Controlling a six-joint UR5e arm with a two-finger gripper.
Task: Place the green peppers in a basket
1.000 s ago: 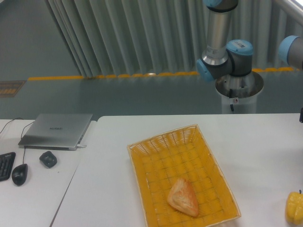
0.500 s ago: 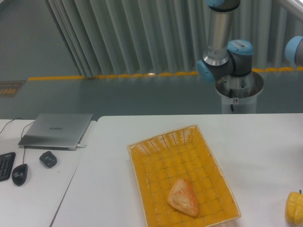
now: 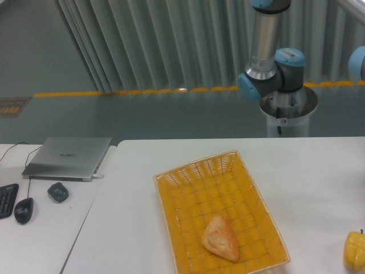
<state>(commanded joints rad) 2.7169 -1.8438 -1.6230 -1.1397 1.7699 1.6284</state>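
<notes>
You've got a white table with the yellow wicker basket near the middle, a yellow pepper out around 4 o'clock, and at 9 o'clock a side desk holding a closed laptop, mouse and keyboard.

Silver-and-blue robot arm — mounted on a round grey pedestal base standing just behind the far edge of the white table, toward its right end. Blue-capped shoulder joint sits directly above that base. One silver tube rises straight up from the joint and leaves the top of the view. Another blue joint cap shows at the right edge, cut off. Wrist and gripper — out of view; finger state unknown.
</notes>
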